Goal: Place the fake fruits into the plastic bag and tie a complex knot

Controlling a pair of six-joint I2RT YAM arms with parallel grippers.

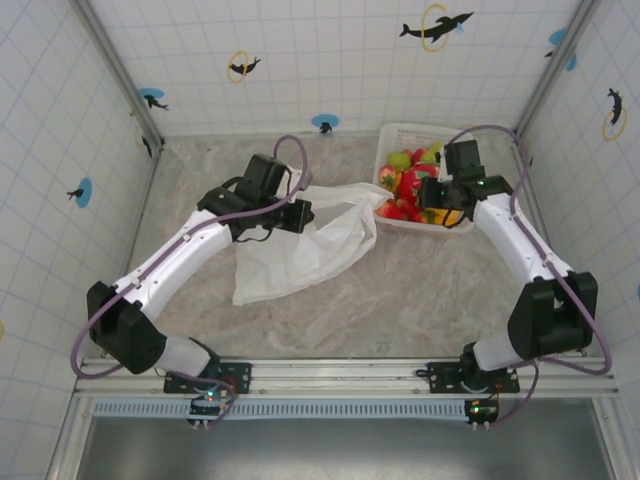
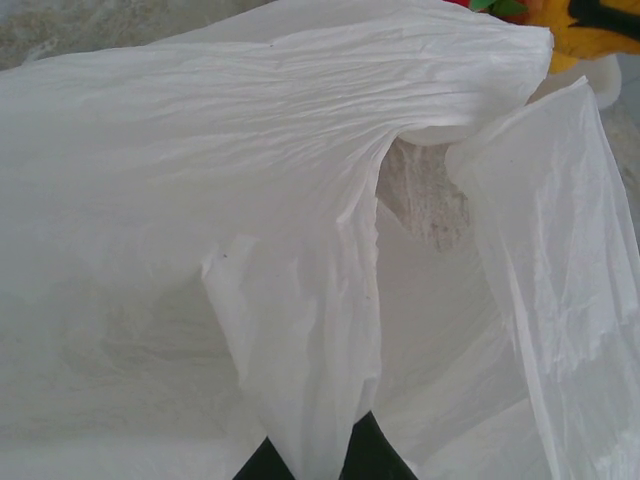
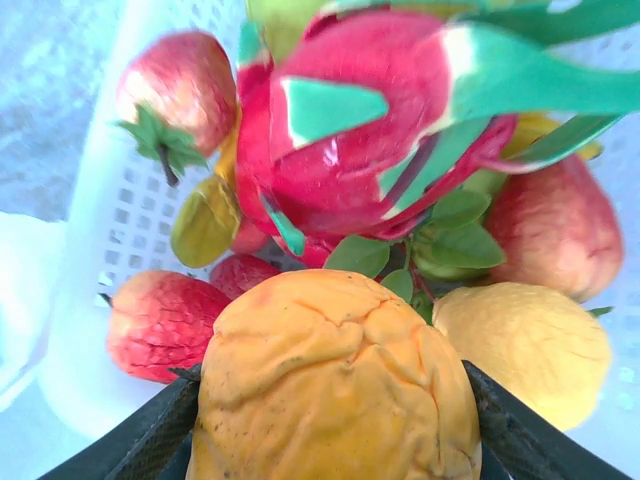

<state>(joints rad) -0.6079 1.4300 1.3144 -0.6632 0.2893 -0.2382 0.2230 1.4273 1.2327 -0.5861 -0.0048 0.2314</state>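
Marbled tabletop (image 1: 420,290) stretches under both my arms, boxed in by white tiled walls (image 1: 330,50) dotted with dolphin stickers.

My left end effector (image 1: 300,213) is clamped on the plastic bag (image 1: 300,255). From my left wrist I see my two dark fingers (image 2: 375,458) pressed onto a pleat of the thin white film, which rises straight up between them. Past that pleat the bag spreads wide and crinkled. A gap between two of its sheets shows a patch of the marbled surface. From above, the bag lies crumpled on the tabletop left of centre, between my arms. Its far right corner reaches the near left corner of the basket (image 1: 392,133).

My right end effector (image 1: 443,207) is clamped on an orange fruit (image 3: 335,385). Its wrinkled skin bulges between my dark fingers (image 3: 150,440), one on each side. Just behind the orange fruit are some green leaves (image 3: 445,240) and a big pink-red dragon fruit (image 3: 350,150) with green scales. A strawberry (image 3: 160,320) lies close on the left, and a second strawberry (image 3: 178,88) sits further back. A yellow fruit (image 3: 525,350) is just beside the orange one on the right, with a red fruit (image 3: 565,225) behind it. All of these rest against the white lattice wall of the basket. From above, the basket stands at the far right of the tabletop, and my right end effector sits at its near edge.
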